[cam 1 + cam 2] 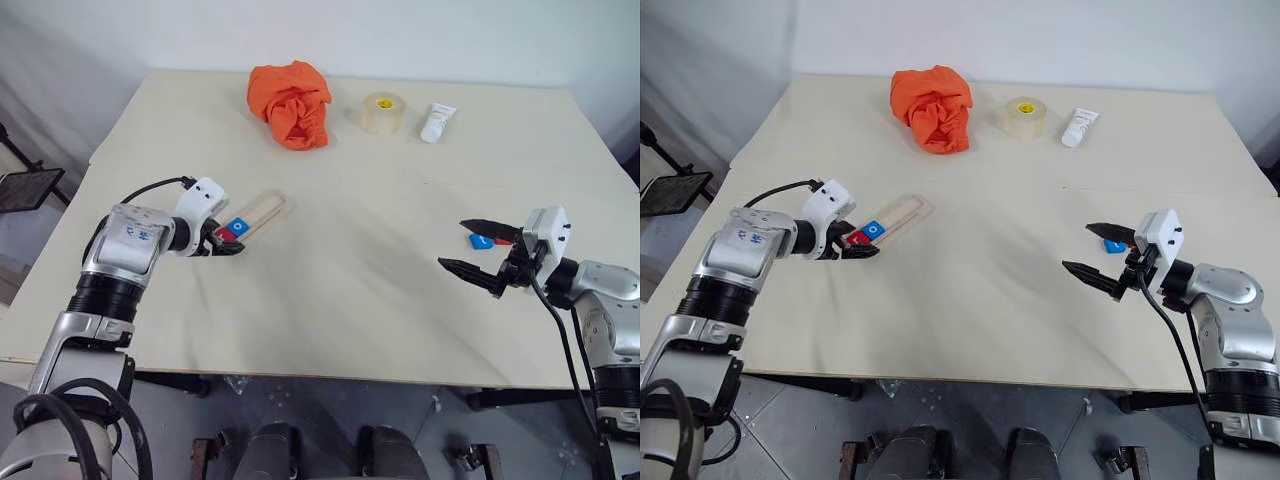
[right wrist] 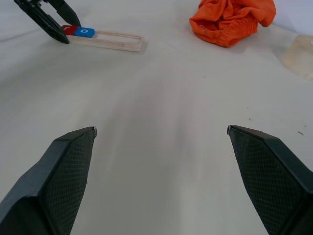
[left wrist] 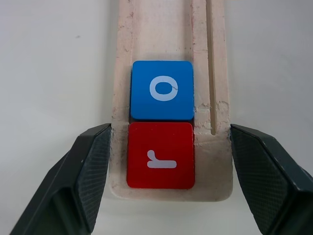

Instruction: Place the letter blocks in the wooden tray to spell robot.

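The wooden tray (image 1: pixel 264 211) lies slantwise at the table's left. At its near end sit two letter blocks, a red "r" (image 3: pixel 160 155) and, next to it, a blue "o" (image 3: pixel 162 90). My left gripper (image 3: pixel 169 129) is closed on that end of the tray, with one finger on each side. At the right, a blue block (image 1: pixel 481 241) and a red block (image 1: pixel 502 240) lie on the table just behind my right gripper (image 1: pixel 479 248). That gripper hovers wide open with nothing between its fingers.
At the far side of the table (image 1: pixel 360 300) lie a crumpled orange cloth (image 1: pixel 291 103), a roll of clear tape (image 1: pixel 382 112) and a white tube (image 1: pixel 436 123). Bare tabletop stretches between the two grippers.
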{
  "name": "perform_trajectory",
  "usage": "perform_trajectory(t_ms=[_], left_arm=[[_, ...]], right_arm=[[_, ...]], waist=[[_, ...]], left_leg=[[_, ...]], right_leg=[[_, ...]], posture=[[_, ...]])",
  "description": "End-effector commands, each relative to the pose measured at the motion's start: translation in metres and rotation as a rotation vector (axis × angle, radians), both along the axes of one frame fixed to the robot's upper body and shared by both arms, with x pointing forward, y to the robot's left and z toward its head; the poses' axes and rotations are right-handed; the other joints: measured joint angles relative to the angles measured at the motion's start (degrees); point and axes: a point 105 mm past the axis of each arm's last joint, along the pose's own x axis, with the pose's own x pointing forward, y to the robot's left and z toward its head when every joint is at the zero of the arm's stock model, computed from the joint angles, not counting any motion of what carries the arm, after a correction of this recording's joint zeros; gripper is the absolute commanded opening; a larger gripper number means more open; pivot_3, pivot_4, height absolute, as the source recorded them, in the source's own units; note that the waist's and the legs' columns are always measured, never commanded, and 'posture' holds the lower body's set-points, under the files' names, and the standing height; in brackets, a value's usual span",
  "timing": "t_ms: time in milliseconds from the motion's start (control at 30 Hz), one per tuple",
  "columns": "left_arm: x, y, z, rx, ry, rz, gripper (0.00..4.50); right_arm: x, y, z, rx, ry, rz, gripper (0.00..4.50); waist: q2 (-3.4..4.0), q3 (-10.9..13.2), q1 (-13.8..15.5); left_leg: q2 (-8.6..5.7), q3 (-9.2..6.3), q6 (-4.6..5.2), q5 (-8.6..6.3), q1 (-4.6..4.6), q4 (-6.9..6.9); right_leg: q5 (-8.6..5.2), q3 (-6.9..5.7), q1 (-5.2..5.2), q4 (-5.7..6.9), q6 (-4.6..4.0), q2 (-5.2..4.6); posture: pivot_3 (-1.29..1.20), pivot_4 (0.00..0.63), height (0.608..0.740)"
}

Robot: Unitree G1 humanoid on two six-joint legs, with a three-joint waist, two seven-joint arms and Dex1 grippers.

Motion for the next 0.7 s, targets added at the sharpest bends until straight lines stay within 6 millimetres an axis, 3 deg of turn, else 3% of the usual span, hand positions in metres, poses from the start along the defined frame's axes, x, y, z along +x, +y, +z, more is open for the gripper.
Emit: perform_trajectory(t_ms=[33, 333, 500, 700], left_arm=[[-0.017, -0.013, -0.018, 0.041, -0.026, -0.149, 3.39], [-0.079, -0.086, -0.036, -0.114, -0.002, -0.513, 3.39], [-0.091, -0.113, -0.034, -0.12, 0.038, -0.582, 3.39], [-0.091, -0.145, -0.032, -0.043, 0.029, -0.652, 3.39]], right_arm=[[-0.005, -0.004, 0.012, 0.005, -0.049, -0.009, 4.5], [-0.01, -0.009, 0.013, -0.004, -0.042, -0.022, 4.5], [-0.03, -0.015, 0.004, -0.037, 0.028, 0.045, 4.5], [-0.06, -0.025, -0.011, -0.092, 0.124, 0.108, 4.5]], waist=[[0.03, 0.0, 0.0], [0.12, 0.0, 0.5], [0.14, 0.0, 0.5], [0.14, 0.0, 0.7]], left_leg=[[0.0, -0.01, 0.0, 0.0, 0.0, 0.0], [-0.06, -0.15, 0.05, -0.03, 0.03, 0.05], [-0.1, -0.22, 0.06, -0.04, 0.02, 0.02], [-0.1, -0.16, 0.08, -0.03, 0.02, 0.05]], right_leg=[[0.0, 0.0, 0.0, 0.01, 0.0, -0.01], [0.0, 0.05, 0.17, -0.07, 0.0, -0.12], [0.0, 0.01, 0.22, -0.11, 0.0, -0.11], [0.0, -0.07, 0.27, -0.18, 0.01, -0.09]], posture=[[0.0, 0.15, 0.74], [0.0, 0.15, 0.74], [0.0, 0.15, 0.74], [0.0, 0.15, 0.74]])
